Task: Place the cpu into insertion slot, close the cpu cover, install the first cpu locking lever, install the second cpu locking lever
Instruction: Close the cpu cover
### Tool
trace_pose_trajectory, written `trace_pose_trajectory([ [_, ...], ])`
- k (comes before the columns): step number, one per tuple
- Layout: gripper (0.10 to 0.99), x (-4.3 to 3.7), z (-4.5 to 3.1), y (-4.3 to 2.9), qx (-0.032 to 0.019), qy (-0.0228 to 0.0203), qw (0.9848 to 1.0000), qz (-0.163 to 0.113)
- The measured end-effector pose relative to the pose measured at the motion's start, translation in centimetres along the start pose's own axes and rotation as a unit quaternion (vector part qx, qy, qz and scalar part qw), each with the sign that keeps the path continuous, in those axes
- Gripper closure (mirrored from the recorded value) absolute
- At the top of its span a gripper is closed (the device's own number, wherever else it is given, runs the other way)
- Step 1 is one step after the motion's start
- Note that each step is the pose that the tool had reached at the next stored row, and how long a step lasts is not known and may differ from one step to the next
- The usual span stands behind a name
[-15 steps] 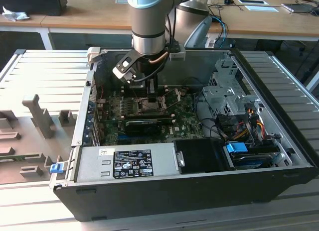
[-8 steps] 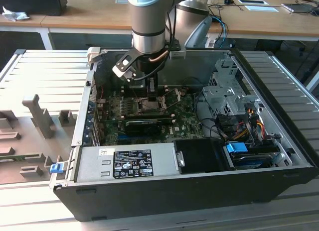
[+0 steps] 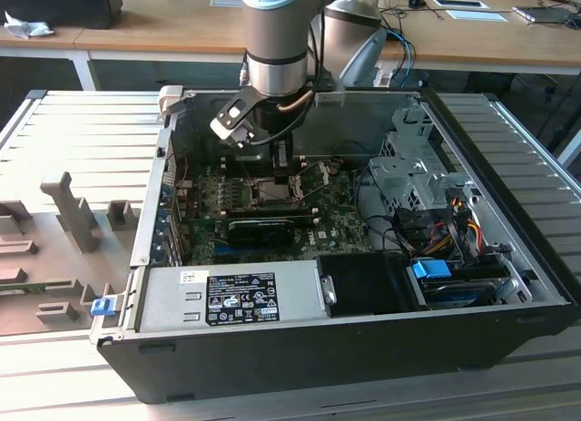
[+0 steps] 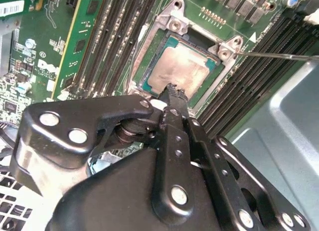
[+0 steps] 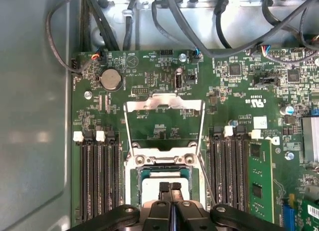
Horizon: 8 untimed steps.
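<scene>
- Resting flat in the slot (image 4: 173,23), the cpu (image 4: 179,69) has its pale metal top facing up; in the first wrist view the cpu (image 5: 160,178) sits inside the slot's (image 5: 133,164) grey rim.
- The cpu is close to square, so I see no marked long axis. Its edges run parallel with the slot's rim and it looks level, not tilted.
- The claw (image 4: 174,95) hangs over the edge of the cpu nearest the arm. Its fingers are pressed together with nothing between them, and the first wrist view shows the claw (image 5: 170,187) the same way. I cannot tell whether the tips touch the chip.
- The cover (image 5: 164,102) stands open on the side of the slot nearest the claw, with the board showing through its window.
- A thin lever (image 4: 279,55) runs just beside the slot, unlatched.
- Risk: nothing clamps the cpu yet, so an off-centre press at that edge could tip it or drag it out of seat, which would harm the slot's contacts.
- Risk: a sideways sweep near the slot could snag the lever or knock the cover down crooked.
</scene>
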State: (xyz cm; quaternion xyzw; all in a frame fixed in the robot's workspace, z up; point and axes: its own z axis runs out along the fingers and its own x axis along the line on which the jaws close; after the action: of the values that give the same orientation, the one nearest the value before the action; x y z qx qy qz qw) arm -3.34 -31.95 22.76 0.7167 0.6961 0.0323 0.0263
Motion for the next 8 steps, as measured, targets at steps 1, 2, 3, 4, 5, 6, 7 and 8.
trace_pose_trajectory([
  [1, 0.98, -0.02, 0.0, 0.11, 0.0001, 0.0001, 1.0, 0.0],
  [2, 0.98, -0.02, 0.0, 0.11, 0.0001, 0.0002, 1.0, 0.0],
  [3, 0.98, -0.02, -0.02, 0.12, 0.0002, 0.0001, 1.0, 0.0],
  [4, 0.98, -0.02, -0.08, 0.12, 0.0002, 0.0, 1.0, 0.0],
  [5, 0.98, -0.02, -0.15, 0.12, 0.0002, 0.0001, 1.0, 0.0],
  [6, 0.98, -0.02, -0.21, 0.13, 0.0001, 0.0002, 1.0, 0.0],
  [7, 0.98, -0.02, -0.27, 0.13, 0.0001, 0.0002, 1.0, 0.0],
  [8, 0.98, -0.01, -0.29, 0.14, 0.0, 0.0003, 1.0, 0.0],
])
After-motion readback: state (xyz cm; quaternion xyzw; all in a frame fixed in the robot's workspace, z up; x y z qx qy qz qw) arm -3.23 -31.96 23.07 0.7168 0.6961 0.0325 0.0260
